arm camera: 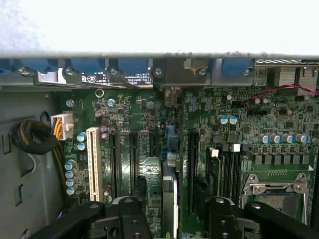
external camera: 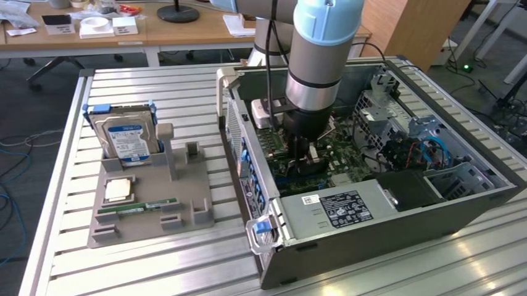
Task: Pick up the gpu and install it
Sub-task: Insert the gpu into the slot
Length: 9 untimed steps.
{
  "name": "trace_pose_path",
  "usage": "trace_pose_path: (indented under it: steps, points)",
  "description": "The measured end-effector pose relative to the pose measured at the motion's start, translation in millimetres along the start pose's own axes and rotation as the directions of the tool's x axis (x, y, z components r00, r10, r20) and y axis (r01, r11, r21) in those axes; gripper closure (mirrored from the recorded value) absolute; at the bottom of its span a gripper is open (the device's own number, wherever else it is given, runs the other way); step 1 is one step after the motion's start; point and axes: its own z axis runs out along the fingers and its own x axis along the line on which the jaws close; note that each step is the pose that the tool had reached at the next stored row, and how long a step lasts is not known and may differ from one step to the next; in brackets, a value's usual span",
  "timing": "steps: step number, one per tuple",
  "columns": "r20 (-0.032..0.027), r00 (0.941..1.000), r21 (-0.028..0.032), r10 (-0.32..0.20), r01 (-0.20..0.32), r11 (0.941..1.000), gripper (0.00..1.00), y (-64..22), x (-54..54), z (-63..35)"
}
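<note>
The arm (external camera: 317, 61) is a grey metal tube with a pale blue joint cap and a black wrist section. A black cable runs beside it. The tool (arm camera: 172, 219) has black fingers (arm camera: 79, 219) with round bolts.

Tool (arm camera: 169, 219) open astride gpu (arm camera: 169, 204), motherboard (arm camera: 149, 134)

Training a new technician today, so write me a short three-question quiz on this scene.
1. True or false: the silver blue-labelled hard drive lies flat on the grey plastic tray.
2. Where is the arm's black pincer? A over the tray; B inside the open grey computer case; C above a wooden desk.
3. Fill in: the thin dark gpu card stands edge-up on the green ____, between the pincer's fingers.
Key: 1 false; 2 B; 3 motherboard.
</note>
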Motion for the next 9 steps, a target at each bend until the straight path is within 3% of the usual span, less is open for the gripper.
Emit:
trace_pose_path:
  steps: [9]
  points:
    - [0.0002, 1.0, 0.0001, 0.0, 0.0, 1.0, 0.49, -0.9, -0.4, -11.3]
